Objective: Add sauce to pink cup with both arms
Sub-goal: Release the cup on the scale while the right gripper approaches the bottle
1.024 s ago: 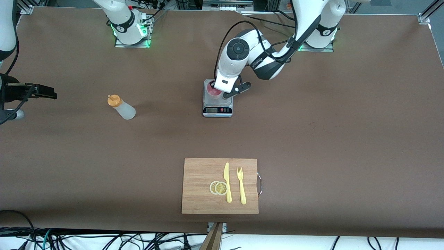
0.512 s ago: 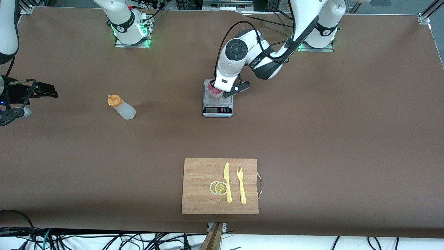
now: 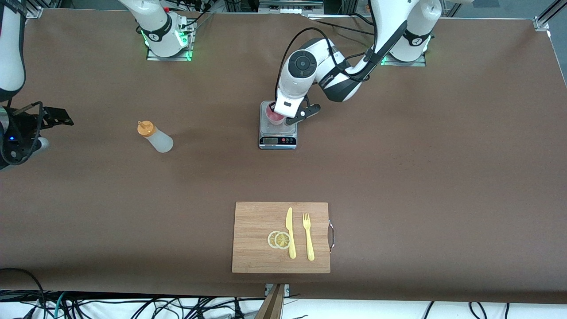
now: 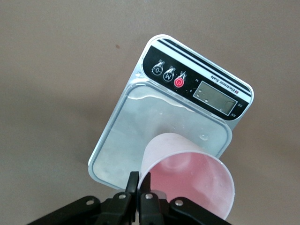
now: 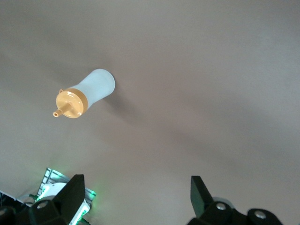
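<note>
**Left gripper pinching the cup on the scale, right gripper waiting wide open**

Front view: the left arm is reaching from its base to the kitchen scale point(image 3: 277, 133) near the table's middle, its left gripper point(image 3: 279, 116) sitting at the pink cup point(image 3: 271, 117) on the scale's platform. The sauce bottle point(image 3: 155, 137) is standing upright on the brown table point(image 3: 398, 168), toward the right arm's end, well apart from the scale. The right gripper point(image 3: 55, 116) is hanging at that end of the table. Nearer the camera, a cutting board point(image 3: 254, 248) is carrying lemon slices point(image 3: 279, 239), a yellow knife point(image 3: 290, 232) and a yellow fork point(image 3: 308, 237).

Left wrist view: the left gripper point(image 4: 139, 187) is holding its jaws together on the rim of the pink cup point(image 4: 187, 180), which is standing on the scale point(image 4: 140, 136)'s metal plate, beside the display.

Right wrist view: the right gripper point(image 5: 136, 192) is hovering with jaws spread wide, gripping nothing; the sauce bottle point(image 5: 86, 96), orange cap on, is standing on the table apart from the fingers.
</note>
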